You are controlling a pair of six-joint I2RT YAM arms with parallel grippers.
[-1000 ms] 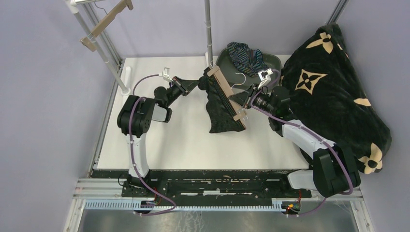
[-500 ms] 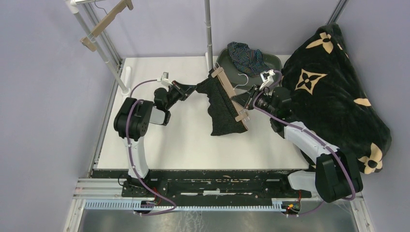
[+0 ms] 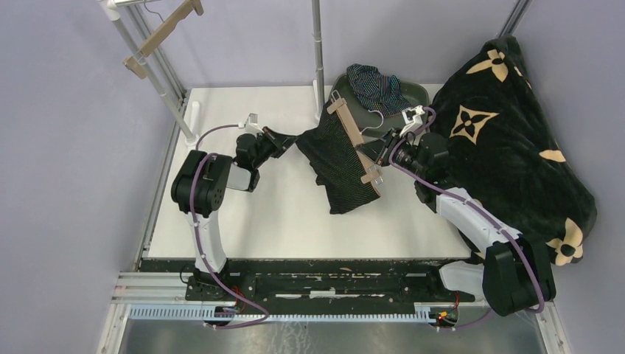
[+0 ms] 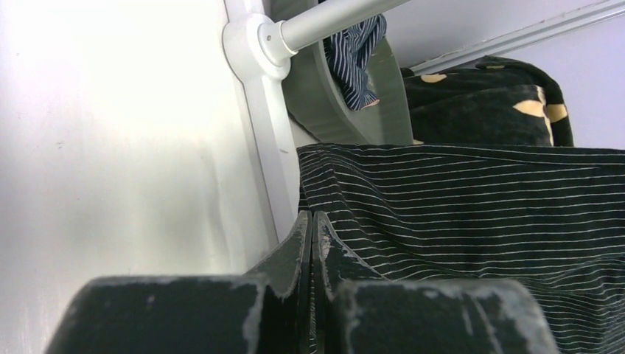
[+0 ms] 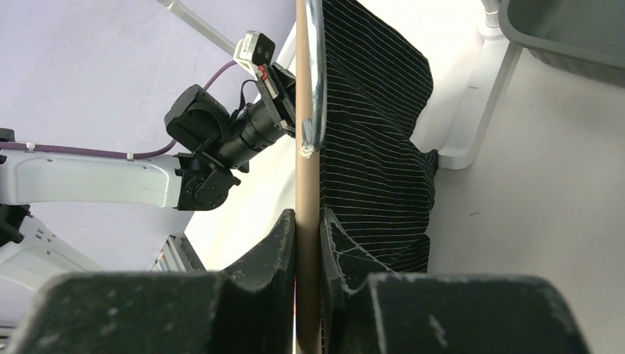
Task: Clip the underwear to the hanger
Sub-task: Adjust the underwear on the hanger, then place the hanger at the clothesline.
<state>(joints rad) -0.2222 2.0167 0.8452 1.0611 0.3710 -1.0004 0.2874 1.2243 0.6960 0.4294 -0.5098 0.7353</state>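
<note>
The left arm is folded low at centre left of the top view, its left gripper (image 3: 292,139) pinched closed on the underwear (image 3: 335,166). The right gripper (image 3: 374,152) (just right of centre) is clamped on the hanger (image 3: 348,127), its arm extended from the lower right.

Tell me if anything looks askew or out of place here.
The wooden hanger sits tilted in the right claw, and the pinstriped underwear drapes off it lopsided, one corner pinched by the left claw. Nothing looks spilled or damaged.

Flowered blanket (image 3: 508,147) beside green tub (image 3: 417,91); white table (image 3: 258,214)
</note>
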